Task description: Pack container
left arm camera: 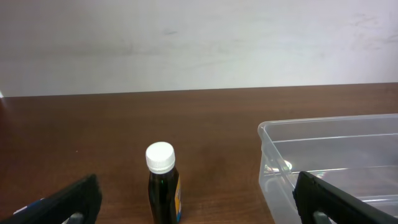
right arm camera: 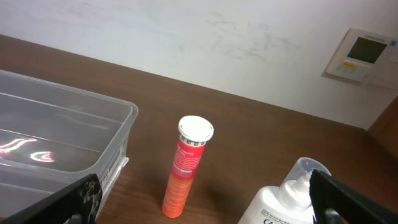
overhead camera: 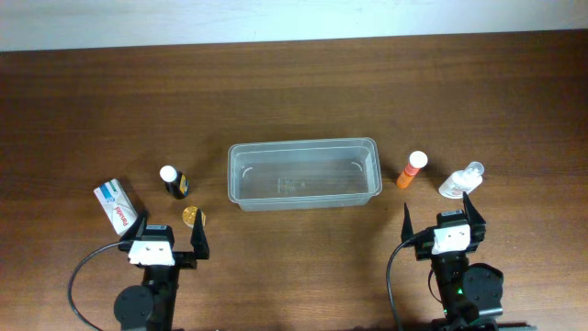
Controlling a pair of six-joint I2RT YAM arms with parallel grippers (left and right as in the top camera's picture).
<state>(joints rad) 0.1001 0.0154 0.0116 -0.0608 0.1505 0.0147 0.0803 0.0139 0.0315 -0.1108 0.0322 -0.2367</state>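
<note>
The clear plastic container (overhead camera: 304, 173) sits empty at the table's middle; it also shows in the left wrist view (left arm camera: 329, 163) and the right wrist view (right arm camera: 56, 143). A dark bottle with a white cap (overhead camera: 174, 182) (left arm camera: 163, 185) stands left of it, a gold round item (overhead camera: 193, 216) and a white toothpaste-like box (overhead camera: 116, 205) nearby. An orange tube with a white cap (overhead camera: 412, 170) (right arm camera: 185, 168) and a white bottle with a clear cap (overhead camera: 460, 181) (right arm camera: 283, 199) stand right of it. My left gripper (overhead camera: 169, 237) (left arm camera: 199, 208) is open and empty in front of the dark bottle. My right gripper (overhead camera: 441, 219) (right arm camera: 205, 208) is open and empty in front of the orange tube.
A white wall runs along the table's far edge (overhead camera: 294, 37). A wall panel with a display (right arm camera: 360, 55) is mounted at the right. Bare brown wood lies between the items and behind the container.
</note>
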